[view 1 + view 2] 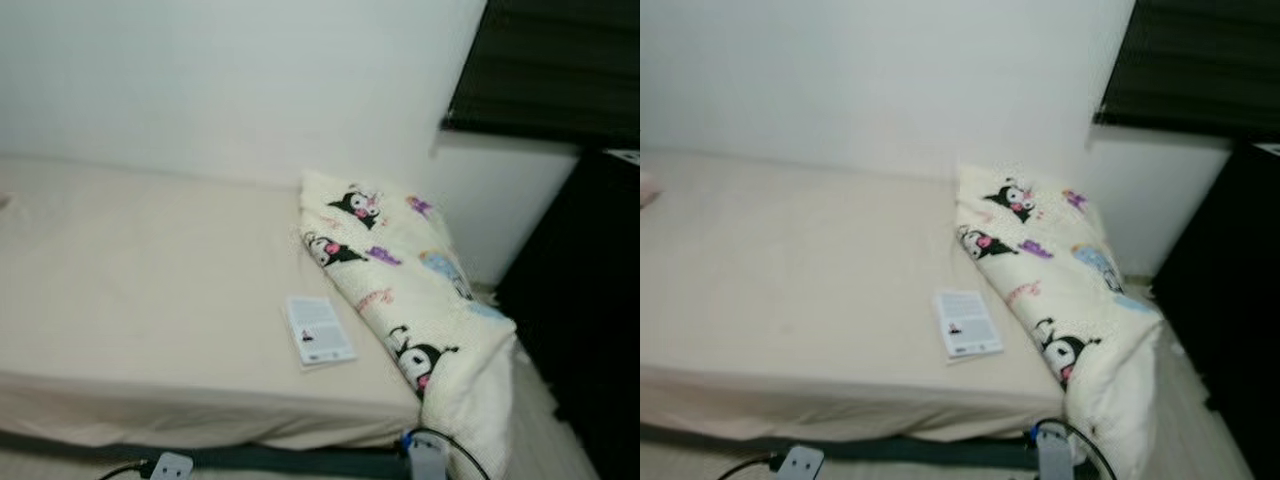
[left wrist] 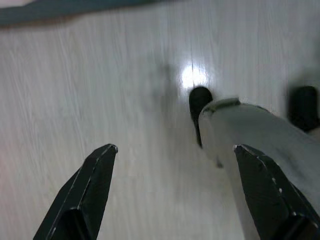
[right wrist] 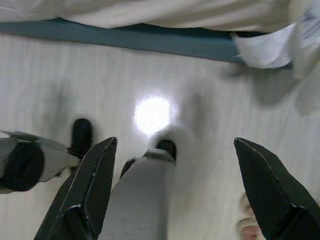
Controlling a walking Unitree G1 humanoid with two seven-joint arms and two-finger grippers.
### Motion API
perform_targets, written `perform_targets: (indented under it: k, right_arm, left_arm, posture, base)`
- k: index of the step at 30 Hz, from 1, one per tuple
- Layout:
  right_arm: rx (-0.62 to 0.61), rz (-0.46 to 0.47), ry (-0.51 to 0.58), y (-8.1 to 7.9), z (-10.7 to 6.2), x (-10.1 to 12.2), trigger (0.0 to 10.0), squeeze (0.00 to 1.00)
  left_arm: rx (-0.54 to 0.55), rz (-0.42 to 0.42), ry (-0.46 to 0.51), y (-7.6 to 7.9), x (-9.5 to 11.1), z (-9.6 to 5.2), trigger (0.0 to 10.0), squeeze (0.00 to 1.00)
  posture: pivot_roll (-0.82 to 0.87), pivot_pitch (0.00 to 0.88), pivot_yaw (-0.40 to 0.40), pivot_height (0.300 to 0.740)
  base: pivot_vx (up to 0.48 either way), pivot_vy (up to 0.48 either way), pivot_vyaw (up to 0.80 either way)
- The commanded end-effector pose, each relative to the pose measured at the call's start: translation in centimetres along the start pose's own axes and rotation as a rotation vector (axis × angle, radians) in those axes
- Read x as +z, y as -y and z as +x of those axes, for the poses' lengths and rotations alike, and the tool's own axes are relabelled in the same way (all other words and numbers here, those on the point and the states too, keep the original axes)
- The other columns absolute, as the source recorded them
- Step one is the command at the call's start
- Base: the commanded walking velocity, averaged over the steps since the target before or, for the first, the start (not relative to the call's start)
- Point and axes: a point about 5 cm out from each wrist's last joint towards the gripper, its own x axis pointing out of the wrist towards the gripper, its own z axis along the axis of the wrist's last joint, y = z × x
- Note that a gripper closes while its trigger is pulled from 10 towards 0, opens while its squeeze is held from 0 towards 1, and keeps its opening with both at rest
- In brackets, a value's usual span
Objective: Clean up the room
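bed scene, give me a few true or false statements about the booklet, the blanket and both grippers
1. The booklet lies flat on the bed, beside the cartoon-print blanket. True.
2. The blanket is spread evenly over the whole bed. False: it is bunched at the bed's right end, hanging over the edge.
3. The left gripper is open above the wooden floor. True.
4. The right gripper is shut on the booklet. False: it is open and holds nothing.

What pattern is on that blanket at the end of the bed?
Cream blanket printed with black cartoon characters and purple and pink accents, clearest in the left eye view.
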Motion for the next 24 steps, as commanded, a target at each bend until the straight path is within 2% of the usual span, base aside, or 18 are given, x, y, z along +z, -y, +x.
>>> perform_targets:
  k: [1, 3, 4, 13, 24]
  right_arm:
    - [-0.014, -0.019, 0.005, 0.33, -0.05, 0.1, 10.0, 0.0]
    - [-0.012, -0.008, 0.005, 0.24, -0.04, 0.07, 10.0, 0.0]
    - [-0.012, 0.013, 0.008, 0.12, -0.02, 0.03, 10.0, 0.0]
    - [-0.022, 0.018, 0.004, 0.12, 0.01, 0.12, 10.0, 0.0]
    - [-0.013, 0.043, 0.059, 0.51, -0.06, 0.81, 10.0, 0.0]
  left_arm:
    - [-0.005, -0.005, -0.019, 0.17, -0.77, -0.09, 10.0, 0.0]
    - [-0.004, -0.006, -0.019, 0.19, -0.74, -0.09, 10.0, 0.0]
    - [-0.005, -0.007, -0.017, 0.31, -0.61, -0.07, 10.0, 0.0]
    - [-0.017, -0.012, -0.006, 0.66, -0.26, -0.03, 10.0, 0.0]
    - [-0.004, -0.034, 0.016, 0.17, 0.2, 0.01, 10.0, 0.0]
  posture:
    - [0.1, 0.0, -0.083, 0.74]
    - [0.1, 0.0, -0.083, 0.74]
    - [0.1, 0.0, -0.083, 0.74]
    - [0.1, 0.0, -0.084, 0.74]
    - [0.1, 0.0, -0.085, 0.74]
  base:
    - [0.0, 0.0, 0.8]
    - [0.0, 0.0, 0.8]
    - [0.0, 0.0, 0.0]
    - [0.0, 0.0, 0.0]
    - [0.409, 0.0, 0.04]
